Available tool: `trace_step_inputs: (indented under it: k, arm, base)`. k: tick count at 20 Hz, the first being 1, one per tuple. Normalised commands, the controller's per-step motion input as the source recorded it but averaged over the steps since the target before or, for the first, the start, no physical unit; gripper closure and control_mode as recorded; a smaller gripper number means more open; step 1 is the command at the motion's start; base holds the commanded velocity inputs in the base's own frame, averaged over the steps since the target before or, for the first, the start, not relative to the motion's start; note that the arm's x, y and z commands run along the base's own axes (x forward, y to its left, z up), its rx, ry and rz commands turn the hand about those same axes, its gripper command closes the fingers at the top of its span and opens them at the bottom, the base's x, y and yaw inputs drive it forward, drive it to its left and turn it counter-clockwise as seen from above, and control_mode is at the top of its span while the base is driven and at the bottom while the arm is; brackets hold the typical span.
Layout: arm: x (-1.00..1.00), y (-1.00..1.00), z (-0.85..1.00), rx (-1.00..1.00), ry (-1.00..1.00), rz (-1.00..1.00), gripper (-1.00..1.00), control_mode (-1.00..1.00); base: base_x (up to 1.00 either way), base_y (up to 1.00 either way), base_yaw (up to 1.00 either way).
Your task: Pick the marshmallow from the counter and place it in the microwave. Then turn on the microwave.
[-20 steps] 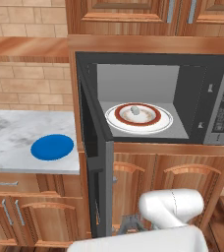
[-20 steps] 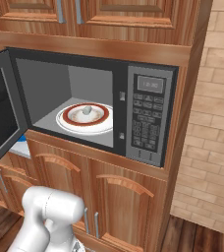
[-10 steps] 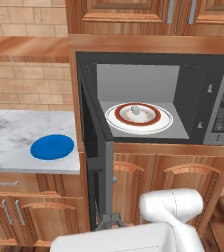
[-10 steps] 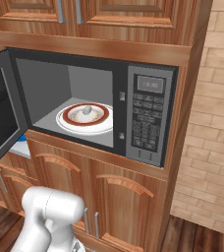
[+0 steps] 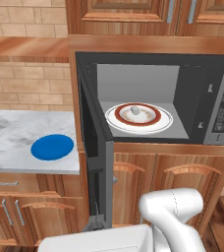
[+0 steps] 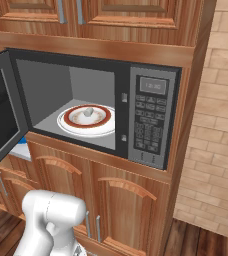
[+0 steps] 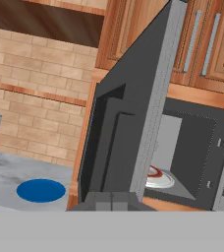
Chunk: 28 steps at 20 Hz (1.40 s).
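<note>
Gripper (image 7: 112, 201) closed, empty, near microwave (image 6: 151, 120) door edge (door open); marshmallow (image 5: 134, 110) on plate (image 5: 164, 122) inside.

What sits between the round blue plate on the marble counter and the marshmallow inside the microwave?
The microwave's open dark door, standing edge-on between the round blue plate and the small white marshmallow; clearest in the left base view.

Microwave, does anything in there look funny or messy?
Nothing looks spilled or broken. The microwave has its door swung wide open, and the marshmallow sits upright in the middle of its plate. The blue plate lies flat on the counter.
</note>
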Motion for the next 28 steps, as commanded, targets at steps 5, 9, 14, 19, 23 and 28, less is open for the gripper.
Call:
trace_step_inputs:
  k: [5,9,14,19,23,28]
  arm:
    - [0.12,0.21,-0.13,0.00,0.00,0.00,1.00,-1.00]
    - [0.08,0.15,-0.09,0.00,0.00,-0.01,1.00,-1.00]
    - [0.12,0.11,-0.09,0.00,0.00,-0.03,1.00,-1.00]
    - [0.12,0.07,-0.08,0.00,0.00,-0.04,1.00,-1.00]
    - [0.12,0.08,-0.08,0.00,0.00,-0.05,1.00,-1.00]
    - [0.15,0.12,-0.11,0.00,0.00,-0.06,1.00,-1.00]
  base:
    - [0.00,0.00,0.00]
    - [0.00,0.00,0.00]
    - [0.00,0.00,0.00]
    - [0.00,0.00,0.00]
    - [0.00,0.00,0.00]
    - [0.00,0.00,0.00]
